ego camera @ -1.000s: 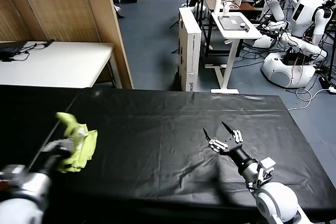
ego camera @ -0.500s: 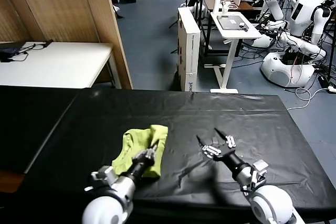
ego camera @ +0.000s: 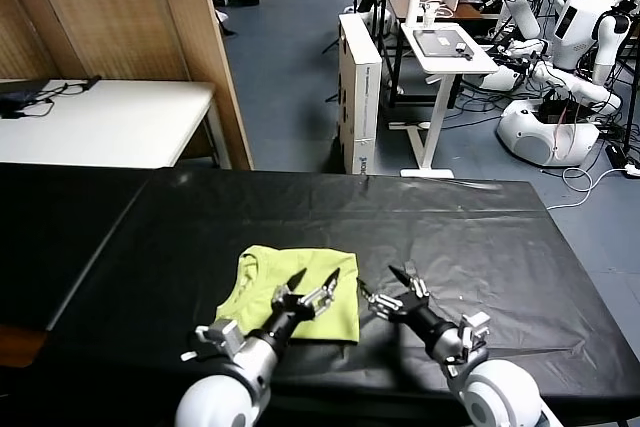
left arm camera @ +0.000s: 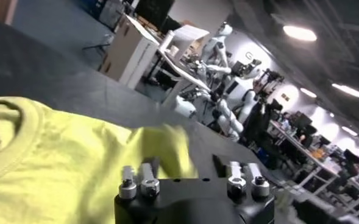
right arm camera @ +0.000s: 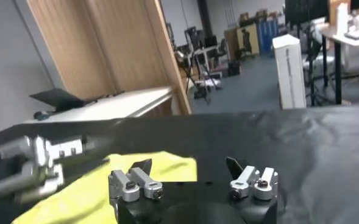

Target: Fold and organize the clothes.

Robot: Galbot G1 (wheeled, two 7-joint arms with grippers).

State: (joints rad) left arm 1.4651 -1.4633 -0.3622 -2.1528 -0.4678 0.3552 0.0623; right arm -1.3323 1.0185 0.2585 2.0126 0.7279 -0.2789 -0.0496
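One lime yellow-green T-shirt lies folded on the black surface, near the front edge, at about 7 o'clock from the middle; its round neck sits at the shirt's 10 o'clock corner; the left tool hangs just over the shirt's 4 o'clock part with its fingers spread wide and nothing between them; the right tool is at 3 o'clock from the shirt, just beside its edge, over bare black cloth, fingers wide apart and holding nothing; a white table stands at 10 o'clock behind the surface; white robots stand far off at 1 o'clock.
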